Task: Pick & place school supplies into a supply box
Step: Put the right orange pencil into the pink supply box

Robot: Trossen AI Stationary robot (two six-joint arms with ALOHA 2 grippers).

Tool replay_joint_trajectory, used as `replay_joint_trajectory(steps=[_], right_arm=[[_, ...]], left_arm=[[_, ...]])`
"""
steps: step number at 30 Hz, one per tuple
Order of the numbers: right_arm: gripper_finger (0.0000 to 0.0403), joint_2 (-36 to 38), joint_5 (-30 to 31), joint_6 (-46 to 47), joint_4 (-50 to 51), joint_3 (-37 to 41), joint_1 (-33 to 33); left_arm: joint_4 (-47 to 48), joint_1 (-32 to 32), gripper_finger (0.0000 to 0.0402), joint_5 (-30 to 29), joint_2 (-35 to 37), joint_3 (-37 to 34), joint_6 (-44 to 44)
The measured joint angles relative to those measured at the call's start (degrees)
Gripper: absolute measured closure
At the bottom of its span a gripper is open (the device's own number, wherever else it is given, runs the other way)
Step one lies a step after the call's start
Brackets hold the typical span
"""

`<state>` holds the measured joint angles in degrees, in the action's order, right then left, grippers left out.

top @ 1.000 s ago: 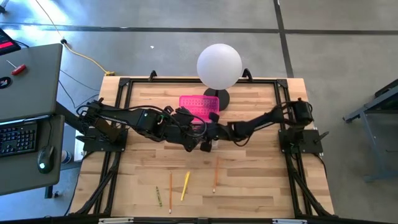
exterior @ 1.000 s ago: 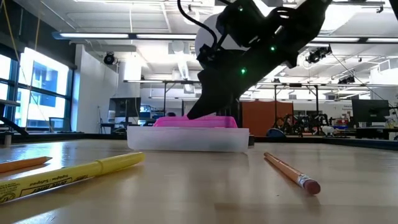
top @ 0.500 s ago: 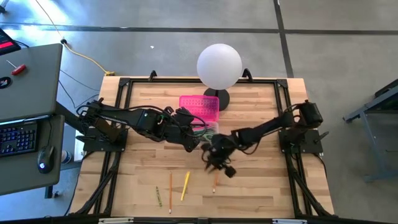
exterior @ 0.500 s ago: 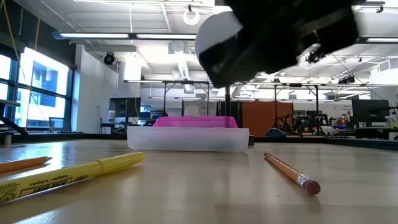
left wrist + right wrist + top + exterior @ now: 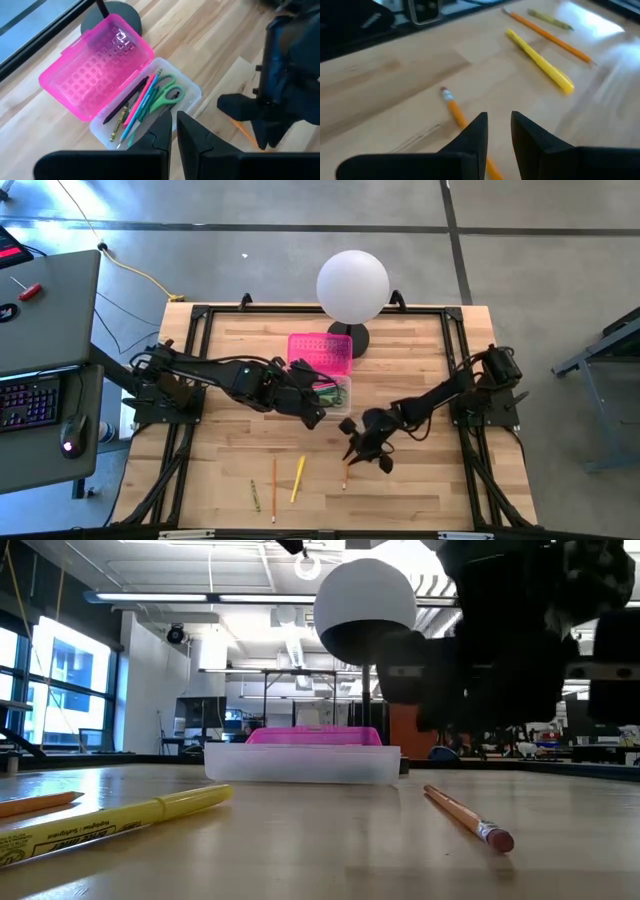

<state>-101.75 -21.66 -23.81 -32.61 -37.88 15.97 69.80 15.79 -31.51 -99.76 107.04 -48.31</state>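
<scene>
the orange pencil [image 5: 346, 463] lies flat on the table [image 5: 420, 480], apart from the other loose supplies, its eraser end toward the table's front edge as the low view shows; this is judged to be the item in hand. the right tool [image 5: 496, 131] hangs directly above it, fingers slightly spread with a narrow gap and pinching nothing, the pencil's shaft running up between them in the wrist view. recommended practice: descend squarely so one finger lands on each side of the shaft, near mid-length rather than at the eraser, and close only once both tips are at table level, since a thin round pencil is likely to roll away from a one-sided touch. still outstanding toward the front edge: a yellow marker [image 5: 298, 478], a second orange pencil [image 5: 274, 485] and a green pencil [image 5: 254, 495]. the supply box [image 5: 333, 392] sits mid-table with pink lid thrown back, already holding scissors [image 5: 165, 97] and several pens. the left tool [image 5: 173, 131] waits over the box's edge, fingers nearly together, empty. behind stands a white globe lamp [image 5: 352, 285].
</scene>
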Motion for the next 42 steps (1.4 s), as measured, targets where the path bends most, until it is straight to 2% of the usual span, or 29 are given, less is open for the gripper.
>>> replay_joint_trajectory(steps=[5, 10, 16, 30, 42], right_arm=[[0.0338, -0.1, -8.6, -4.7, -0.3, 1.0, -0.6], [0.034, -0.3, -8.8, -11.7, 0.7, 0.9, -1.1], [0.0341, -0.6, -10.9, -14.9, 1.0, -0.2, -3.1], [0.0341, -9.0, -16.0, -14.0, 3.7, -5.2, -6.4], [0.0341, -16.9, -21.0, -15.7, 3.9, -5.5, -8.4]], left_arm=[[-1.0, 0.0, 0.0341, 0.0, 0.1, 0.1, 0.0], [-1.1, 0.0, 0.0341, -0.3, 0.1, 0.1, 0.0], [-2.2, 0.0, 0.0341, -0.4, 0.1, 0.1, 0.2], [-2.6, 0.0, 0.0341, -0.4, 0.1, 0.2, 3.3], [-2.4, 0.0, 0.0341, -0.3, 0.1, 0.2, 3.5]])
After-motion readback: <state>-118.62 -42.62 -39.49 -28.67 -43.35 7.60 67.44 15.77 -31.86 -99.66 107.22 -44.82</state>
